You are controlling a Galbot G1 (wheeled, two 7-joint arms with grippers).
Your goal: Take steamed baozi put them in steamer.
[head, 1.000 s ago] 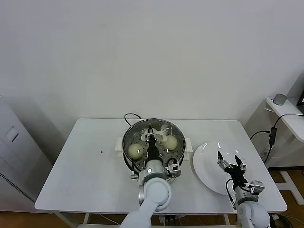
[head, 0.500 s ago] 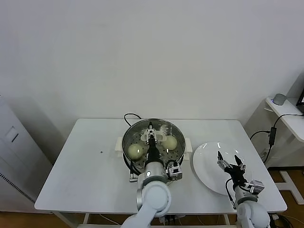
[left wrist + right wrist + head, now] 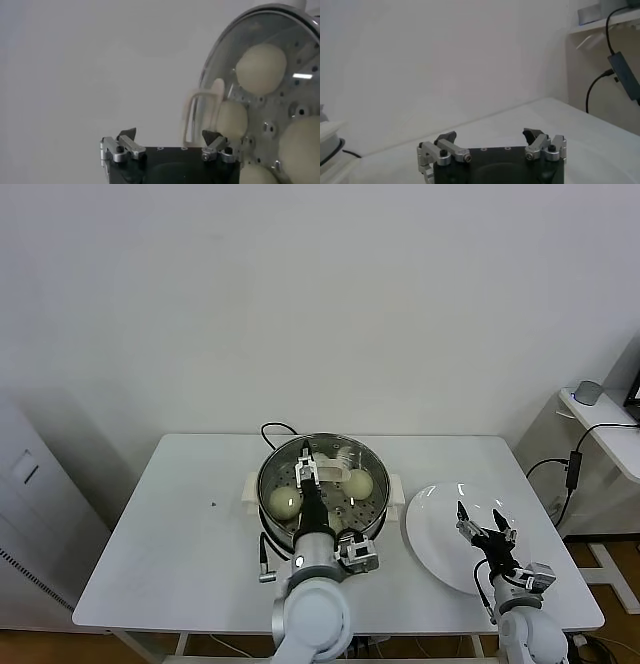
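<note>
The steamer (image 3: 267,476) stands mid-table, a steel pot on a cream base. A glass lid (image 3: 226,59) with a cream handle (image 3: 202,116) lies on it. Through the lid I see several steamed baozi, among them one (image 3: 261,61) and another (image 3: 300,146); the head view shows two, one (image 3: 285,502) and one (image 3: 359,483). My left gripper (image 3: 311,474) (image 3: 169,135) hovers over the pot, open, with the handle just ahead of one finger and nothing gripped. My right gripper (image 3: 485,529) (image 3: 491,136) waits open above the white plate (image 3: 435,524).
A black cord (image 3: 272,429) loops behind the steamer. The plate sits near the table's right front corner. A side shelf with a hanging cable (image 3: 575,469) stands to the right, and a grey cabinet (image 3: 30,484) to the left.
My left gripper has opened and let go of the lid handle, and the arm has drawn back slightly to the left. The right arm has not moved.
</note>
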